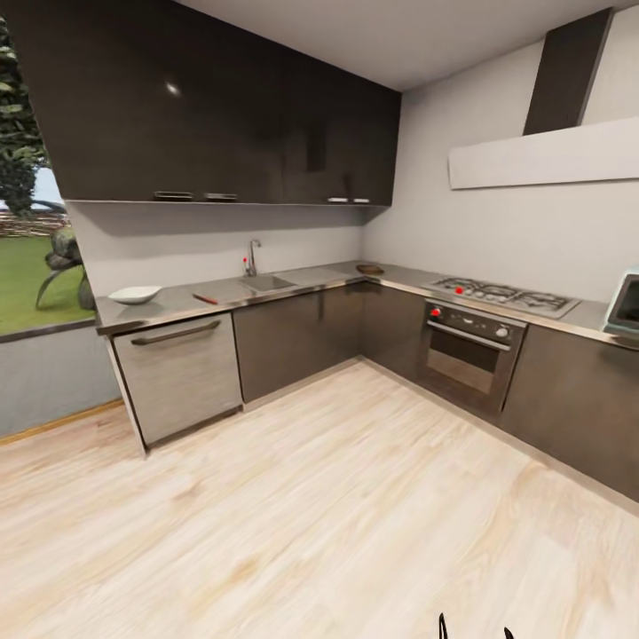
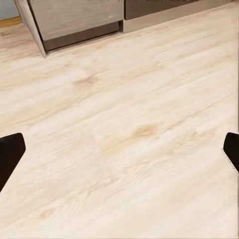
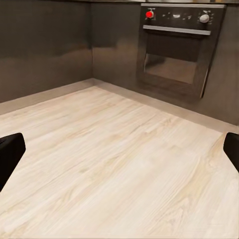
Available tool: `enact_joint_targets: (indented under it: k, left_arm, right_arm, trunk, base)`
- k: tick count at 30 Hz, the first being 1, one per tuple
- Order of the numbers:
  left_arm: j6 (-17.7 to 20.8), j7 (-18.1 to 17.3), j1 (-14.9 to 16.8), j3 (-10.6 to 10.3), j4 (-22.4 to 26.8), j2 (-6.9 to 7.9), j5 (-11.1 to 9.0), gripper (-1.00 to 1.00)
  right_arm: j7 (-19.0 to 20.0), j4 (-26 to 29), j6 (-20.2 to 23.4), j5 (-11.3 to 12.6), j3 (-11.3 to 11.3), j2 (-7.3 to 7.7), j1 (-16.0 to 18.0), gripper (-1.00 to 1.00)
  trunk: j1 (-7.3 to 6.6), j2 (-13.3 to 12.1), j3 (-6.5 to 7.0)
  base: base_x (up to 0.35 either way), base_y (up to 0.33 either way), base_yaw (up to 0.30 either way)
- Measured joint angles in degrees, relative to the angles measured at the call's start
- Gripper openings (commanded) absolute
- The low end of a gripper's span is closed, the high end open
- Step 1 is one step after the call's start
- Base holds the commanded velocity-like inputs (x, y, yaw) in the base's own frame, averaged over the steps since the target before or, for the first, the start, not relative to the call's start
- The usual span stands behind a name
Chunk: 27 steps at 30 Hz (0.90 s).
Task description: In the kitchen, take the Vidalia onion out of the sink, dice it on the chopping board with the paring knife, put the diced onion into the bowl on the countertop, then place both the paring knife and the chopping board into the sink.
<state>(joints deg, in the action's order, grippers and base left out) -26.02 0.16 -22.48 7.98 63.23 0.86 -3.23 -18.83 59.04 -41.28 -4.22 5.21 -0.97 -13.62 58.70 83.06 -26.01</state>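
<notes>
An L-shaped counter (image 1: 311, 282) of light grey steel runs along two walls of the kitchen, over flat dark cabinets with bar handles. Pale wood-grain planks make the floor (image 1: 337, 497), wide and bare in the head view. Near the counter's left end lies the bowl (image 1: 135, 294), a shallow white square dish with raised corners. Just right of it, close to the front edge, lies the paring knife (image 1: 205, 299), small with a reddish handle. The sink (image 1: 266, 283), a rectangular steel basin, is set further right, with a curved chrome tap (image 1: 253, 257) at its back edge. At the inside corner of the counter rests the chopping board (image 1: 370, 269), dark brown and flat. The onion is too small to make out. On the right run a gas hob (image 1: 501, 295) sits above a black oven (image 1: 469, 355) with a red knob.

Both tools hang over the floor: the left tool (image 2: 119, 152) and the right tool (image 3: 119, 152) each have black fingertips spread wide apart, holding nothing.
</notes>
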Motion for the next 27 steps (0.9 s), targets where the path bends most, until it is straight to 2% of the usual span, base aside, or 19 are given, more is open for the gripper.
enact_joint_targets:
  k: [7, 27]
  left_arm:
    - [0.01, 0.00, 0.00, 0.00, 0.00, 0.00, 0.03, 1.00]
    - [0.00, 0.00, -0.01, 0.01, 0.00, 0.00, -0.01, 1.00]
  right_arm:
    - [0.00, 0.00, 0.00, 0.00, 0.01, 0.00, 0.01, 1.00]
    - [0.00, -0.01, 0.00, 0.00, 0.01, 0.00, 0.01, 1.00]
  trunk:
    - [0.00, 0.00, 0.00]
    - [0.00, 0.00, 0.00]
  base:
    - [0.276, -0.225, 0.067]
    - [0.276, -0.225, 0.145]
